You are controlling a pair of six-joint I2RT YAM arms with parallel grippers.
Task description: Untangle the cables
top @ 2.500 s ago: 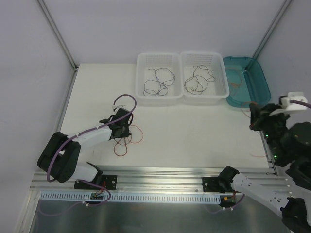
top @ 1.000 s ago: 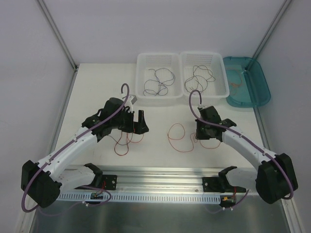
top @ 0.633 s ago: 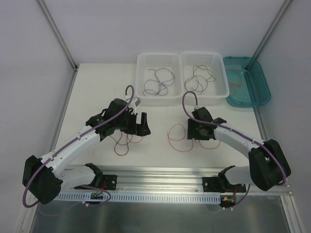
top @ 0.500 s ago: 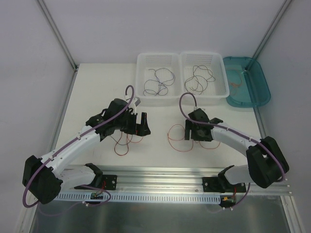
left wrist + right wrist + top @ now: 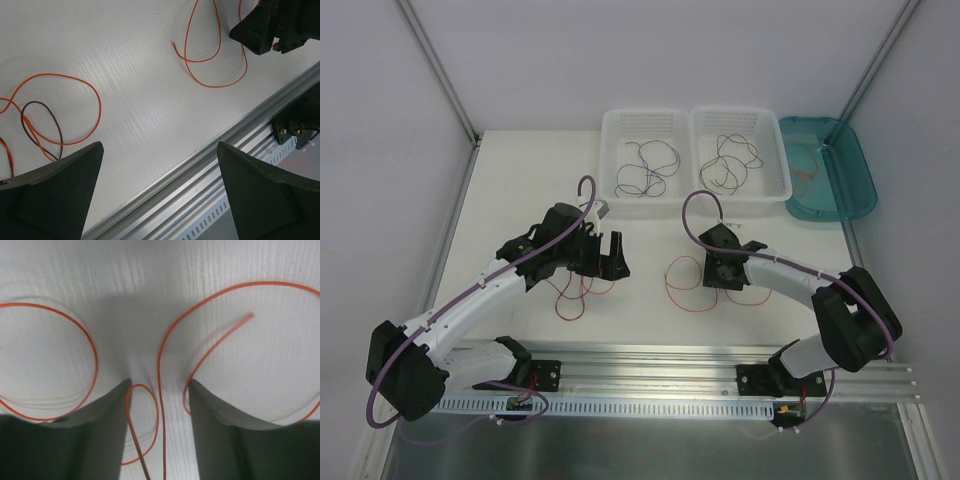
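L arm: from its base at the near-left corner it runs diagonally up over the surface (image 5: 520,190), forearm low. The wrist is bent so the L claw (image 5: 605,258) hangs over the left-centre area, tips angled toward the right. Left wrist view: L claw (image 5: 160,197) spread wide, nothing btwn its fingers (image 5: 50,195), held clear above the surface.

R arm: base at the near edge, right of centre, elbow folded out toward the right edge. The forearm reaches back left w/ the R claw (image 5: 723,278) down at mid-surface. Right wrist view: R claw (image 5: 160,440) parted, fingers (image 5: 70,440) low at the surface, gripping nothing. Strands of the orange cable (image 5: 159,365) pass through the gap, w/ more loops on either side.

Cables: orange cable (image 5: 682,280) lies in a loose loop at centre, just left of the R claw; the left wrist view shows it (image 5: 215,86) beside the R claw (image 5: 270,25). The orange-and-dark tangle (image 5: 575,290) lies under the L claw on its near-edge side, also seen at (image 5: 60,130).

Far edge: one dark bundle (image 5: 645,170) in the left white basket (image 5: 650,120), another dark bundle (image 5: 725,165) in the right white basket (image 5: 740,117). The teal tray (image 5: 858,180) at the far-right corner holds a thin pale-orange strand (image 5: 807,160).
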